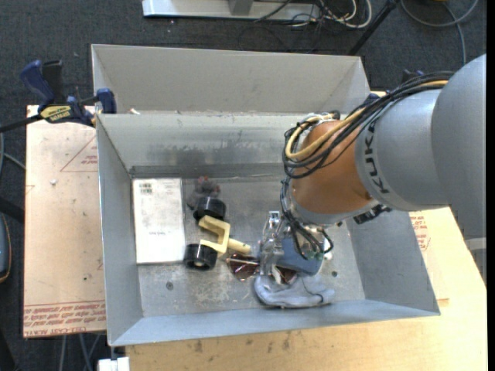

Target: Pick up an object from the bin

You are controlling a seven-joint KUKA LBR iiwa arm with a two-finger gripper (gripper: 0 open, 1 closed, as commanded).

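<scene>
- Camera view: the jaws hang low toward five o'clock in the grey metal bin [116, 207], over a blue, padded-looking lump [300, 260] that lies against a crumpled pale grey cloth [298, 295].
- The lump will probably be light and soft (squashing rather than slipping), so pinch across its bulging middle.
- Whether the jaws are parted or clenched, I cannot tell.

The grey metal bin [232, 195] is carrying a flat white box [158, 219] lying along its left side. A black cylinder [209, 207] is sitting just beside the box, a yellow bracket with a black roller [214, 232] is lying below the cylinder, and a pale crumpled cloth [298, 294] is resting near the front wall.
</scene>
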